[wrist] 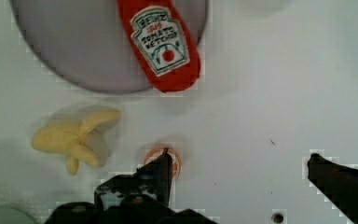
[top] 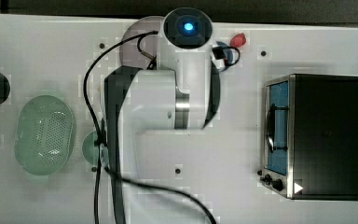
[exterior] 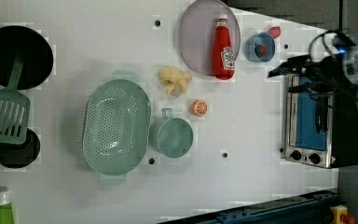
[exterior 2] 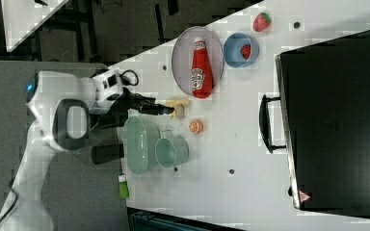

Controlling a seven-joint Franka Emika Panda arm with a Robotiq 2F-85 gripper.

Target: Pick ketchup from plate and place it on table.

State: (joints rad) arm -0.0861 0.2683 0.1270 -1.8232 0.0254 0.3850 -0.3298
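- Table point(exterior: 242, 186): broad white top carrying all items. It is crowded near the plate, so a careless set-down could land the bottle on a neighbouring object instead of bare surface.
- Plate point(exterior: 193, 37): pale mauve disc near the table's far edge in the left view. A grip that catches its rim may drag or tip it.
- Ketchup point(exterior: 223, 46): red bottle lying flat on the plate, its base overhanging the rim, white cap pointing away. Soft and rounded, so it is likely to roll or slip from an off-centre pinch.
- Gripper point(wrist: 240, 170): fingers spread wide, empty, above bare table short of the bottle.
- Banana point(wrist: 77, 140) and orange slice point(wrist: 165, 161): lie near the plate beneath the gripper; a low approach could knock them.
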